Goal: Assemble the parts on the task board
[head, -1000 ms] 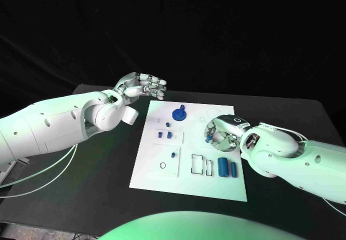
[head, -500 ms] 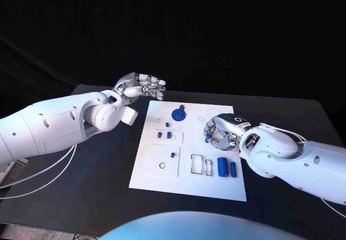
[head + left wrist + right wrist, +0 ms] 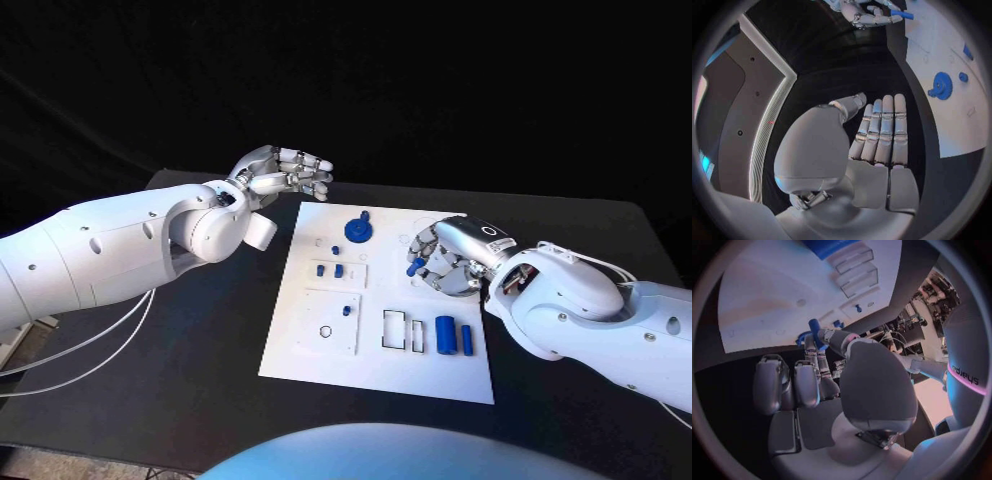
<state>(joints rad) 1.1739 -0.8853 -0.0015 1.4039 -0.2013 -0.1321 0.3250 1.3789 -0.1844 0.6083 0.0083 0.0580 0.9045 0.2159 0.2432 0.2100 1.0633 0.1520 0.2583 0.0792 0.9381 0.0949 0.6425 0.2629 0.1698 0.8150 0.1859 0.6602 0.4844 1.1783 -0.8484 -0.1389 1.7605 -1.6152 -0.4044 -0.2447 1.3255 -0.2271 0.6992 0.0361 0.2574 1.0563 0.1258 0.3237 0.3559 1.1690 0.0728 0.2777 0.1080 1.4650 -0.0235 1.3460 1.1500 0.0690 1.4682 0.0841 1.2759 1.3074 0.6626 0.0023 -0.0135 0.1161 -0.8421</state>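
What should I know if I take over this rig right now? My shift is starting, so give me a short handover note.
Right hand: over the task board's right side, pinching a small blue part.
Left hand: holds nothing, fingers curled, off the board's far left corner.
On the board: blue gear at the far end, four small blue pegs mid-left, two blue cylinders near right.
Done: cannot tell.
Left: place the held part, then the loose ones.

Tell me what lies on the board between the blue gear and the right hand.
Head view: bare white board between the blue gear and the right hand, which holds a small blue part.
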